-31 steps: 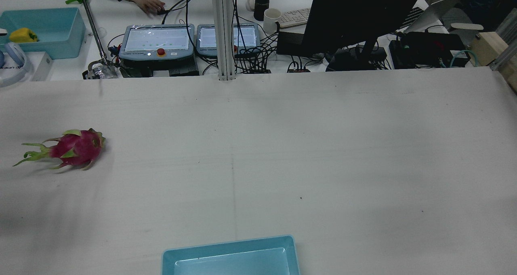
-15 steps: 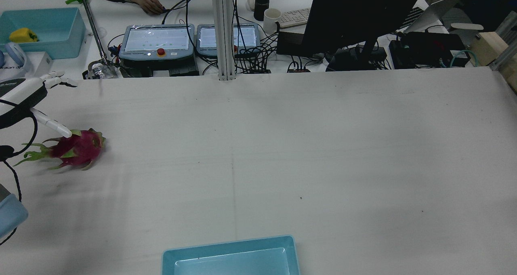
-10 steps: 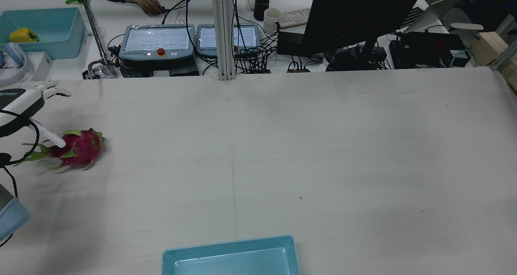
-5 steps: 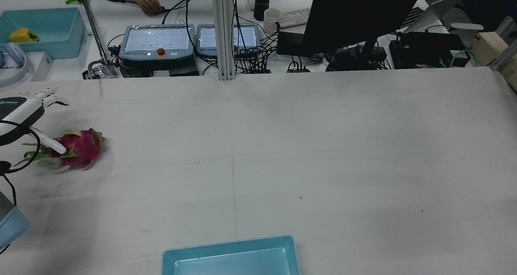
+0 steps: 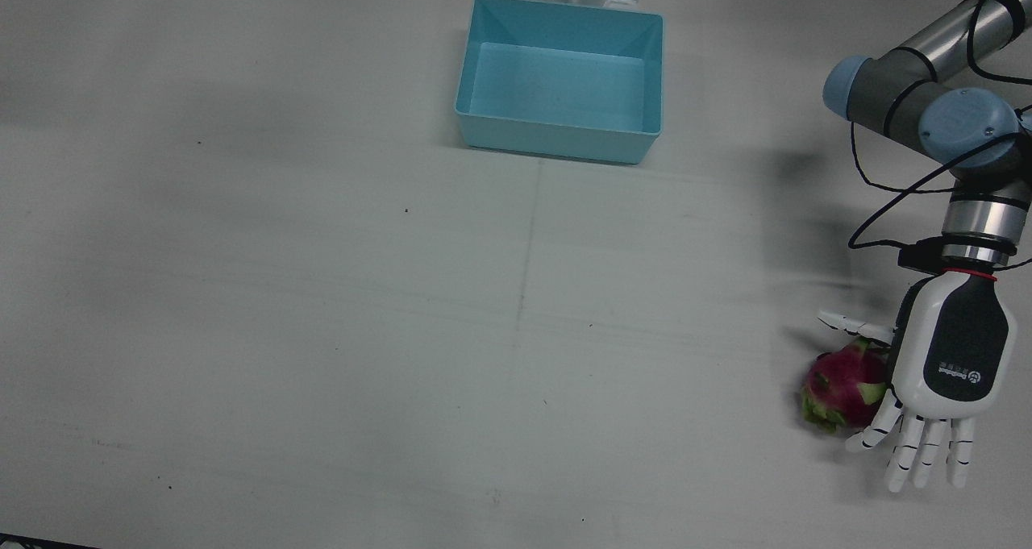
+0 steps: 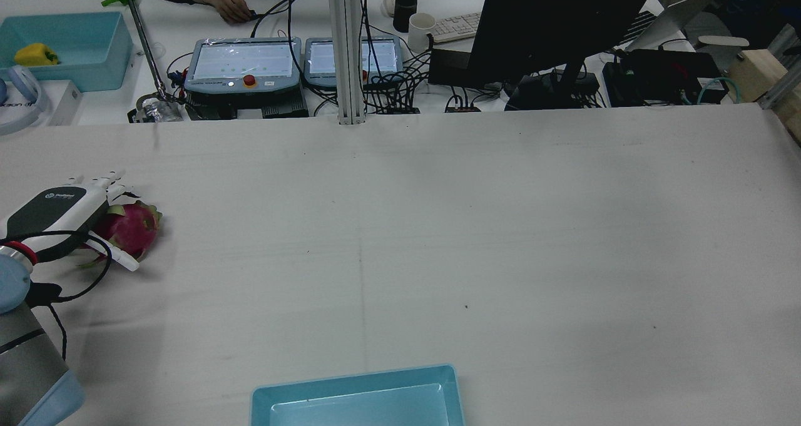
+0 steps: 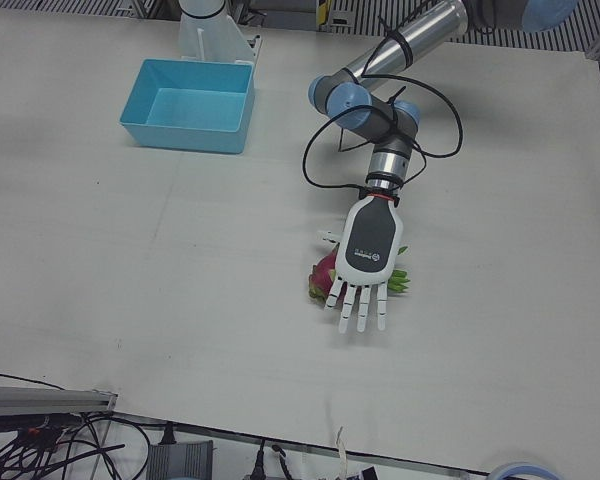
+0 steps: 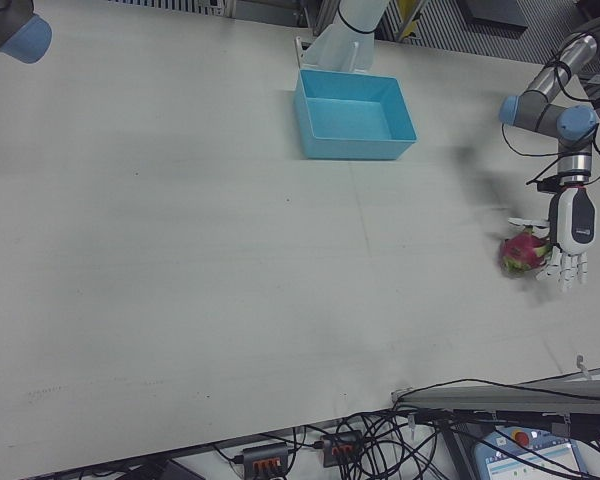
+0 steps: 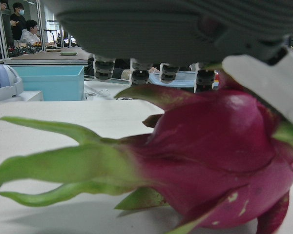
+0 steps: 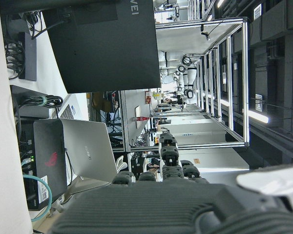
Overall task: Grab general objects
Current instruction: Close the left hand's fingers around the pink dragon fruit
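Note:
A pink dragon fruit (image 5: 838, 384) with green scales lies on the white table, near the left arm's side edge. My left hand (image 5: 947, 363) hovers palm-down just over its stem end, fingers straight and spread, holding nothing. The thumb (image 5: 846, 322) reaches past the fruit on the side nearer the robot. The rear view shows the hand (image 6: 59, 210) covering the fruit's (image 6: 131, 229) stem. In the left hand view the fruit (image 9: 210, 156) fills the frame right under the palm. My right hand (image 10: 185, 204) shows only in its own view, away from the table, holding nothing.
An empty light-blue bin (image 5: 556, 142) stands at the table's middle on the robot's side. Behind the table's far edge are teach pendants (image 6: 244, 63), cables and a monitor (image 6: 563, 19). A second blue bin (image 6: 69, 76) with a yellow pepper sits at far left.
My left hand came in from the table's left edge, dropped lower and moved over the dragon fruit's stem end. The fruit has stayed in place.

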`<state>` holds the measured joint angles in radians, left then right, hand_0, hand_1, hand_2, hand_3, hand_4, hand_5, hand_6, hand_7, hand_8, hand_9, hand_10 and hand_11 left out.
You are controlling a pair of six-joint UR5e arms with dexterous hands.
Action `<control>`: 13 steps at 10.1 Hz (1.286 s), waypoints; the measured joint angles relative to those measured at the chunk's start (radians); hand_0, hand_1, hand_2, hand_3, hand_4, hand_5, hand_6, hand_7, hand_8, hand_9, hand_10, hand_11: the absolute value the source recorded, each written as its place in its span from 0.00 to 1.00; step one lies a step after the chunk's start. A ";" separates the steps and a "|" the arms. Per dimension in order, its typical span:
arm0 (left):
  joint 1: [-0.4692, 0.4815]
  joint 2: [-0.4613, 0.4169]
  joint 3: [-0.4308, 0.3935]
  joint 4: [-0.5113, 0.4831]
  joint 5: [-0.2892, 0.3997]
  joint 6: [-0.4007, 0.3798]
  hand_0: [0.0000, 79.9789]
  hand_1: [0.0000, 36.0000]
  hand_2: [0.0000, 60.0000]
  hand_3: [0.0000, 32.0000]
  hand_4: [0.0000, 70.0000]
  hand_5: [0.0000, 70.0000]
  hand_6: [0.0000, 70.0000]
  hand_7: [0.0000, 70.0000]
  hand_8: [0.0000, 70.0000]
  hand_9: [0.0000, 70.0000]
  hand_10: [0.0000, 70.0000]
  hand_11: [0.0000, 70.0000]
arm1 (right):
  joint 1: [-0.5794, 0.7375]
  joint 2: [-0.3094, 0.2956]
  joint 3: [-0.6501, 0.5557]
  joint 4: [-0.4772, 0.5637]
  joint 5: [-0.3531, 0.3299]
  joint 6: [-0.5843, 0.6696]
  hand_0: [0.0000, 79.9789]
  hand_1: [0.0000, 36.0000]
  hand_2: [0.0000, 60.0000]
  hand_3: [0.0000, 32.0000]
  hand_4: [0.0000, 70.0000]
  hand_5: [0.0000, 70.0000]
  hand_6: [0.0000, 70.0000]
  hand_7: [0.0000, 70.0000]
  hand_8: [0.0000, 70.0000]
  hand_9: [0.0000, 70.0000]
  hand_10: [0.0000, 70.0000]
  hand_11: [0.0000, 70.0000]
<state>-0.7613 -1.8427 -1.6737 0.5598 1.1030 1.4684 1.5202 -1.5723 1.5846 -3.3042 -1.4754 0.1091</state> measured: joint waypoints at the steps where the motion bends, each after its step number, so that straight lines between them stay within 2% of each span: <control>1: 0.008 0.001 0.003 0.002 -0.006 -0.002 0.49 0.09 0.00 0.40 0.00 0.37 0.01 0.15 0.21 0.06 0.08 0.11 | 0.000 0.000 0.000 0.000 0.000 0.000 0.00 0.00 0.00 0.00 0.00 0.00 0.00 0.00 0.00 0.00 0.00 0.00; 4: 0.010 0.004 0.006 0.005 -0.021 0.001 0.47 0.07 0.00 0.36 0.00 0.39 0.01 0.15 0.21 0.06 0.08 0.11 | 0.000 0.000 0.000 0.000 0.000 0.000 0.00 0.00 0.00 0.00 0.00 0.00 0.00 0.00 0.00 0.00 0.00 0.00; 5: 0.011 0.005 0.006 0.006 -0.029 0.003 0.48 0.07 0.00 0.36 0.00 0.47 0.01 0.14 0.21 0.06 0.08 0.11 | 0.000 0.000 0.000 0.000 0.000 0.000 0.00 0.00 0.00 0.00 0.00 0.00 0.00 0.00 0.00 0.00 0.00 0.00; 6: 0.011 0.005 0.008 0.006 -0.036 0.005 0.49 0.09 0.01 0.28 0.00 0.69 0.01 0.13 0.21 0.05 0.07 0.10 | 0.000 0.000 0.000 0.000 0.000 0.000 0.00 0.00 0.00 0.00 0.00 0.00 0.00 0.00 0.00 0.00 0.00 0.00; 7: 0.012 0.006 0.016 0.004 -0.042 0.005 0.50 0.10 0.04 0.03 0.04 0.86 0.04 0.15 0.20 0.04 0.06 0.08 | 0.000 0.000 0.000 0.000 0.000 0.000 0.00 0.00 0.00 0.00 0.00 0.00 0.00 0.00 0.00 0.00 0.00 0.00; 8: 0.014 0.007 0.023 0.002 -0.053 0.006 0.50 0.11 0.08 0.00 0.17 1.00 0.08 0.18 0.20 0.05 0.06 0.08 | 0.000 0.000 0.000 0.000 0.000 0.000 0.00 0.00 0.00 0.00 0.00 0.00 0.00 0.00 0.00 0.00 0.00 0.00; 11: 0.017 0.007 0.034 -0.003 -0.082 0.006 0.54 0.13 0.12 0.00 0.44 1.00 0.13 0.22 0.21 0.05 0.06 0.08 | 0.000 0.000 0.000 0.000 0.000 0.000 0.00 0.00 0.00 0.00 0.00 0.00 0.00 0.00 0.00 0.00 0.00 0.00; 12: 0.016 0.007 0.032 -0.004 -0.086 0.006 0.54 0.12 0.13 0.00 0.55 1.00 0.15 0.23 0.21 0.06 0.06 0.07 | 0.000 0.000 0.000 0.000 0.000 0.000 0.00 0.00 0.00 0.00 0.00 0.00 0.00 0.00 0.00 0.00 0.00 0.00; 13: 0.016 0.006 0.029 -0.004 -0.087 0.006 0.56 0.15 0.18 0.00 0.65 1.00 0.16 0.25 0.22 0.07 0.06 0.07 | 0.000 0.000 0.000 0.000 0.000 0.000 0.00 0.00 0.00 0.00 0.00 0.00 0.00 0.00 0.00 0.00 0.00 0.00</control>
<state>-0.7458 -1.8366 -1.6444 0.5556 1.0155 1.4743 1.5202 -1.5723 1.5846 -3.3042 -1.4757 0.1089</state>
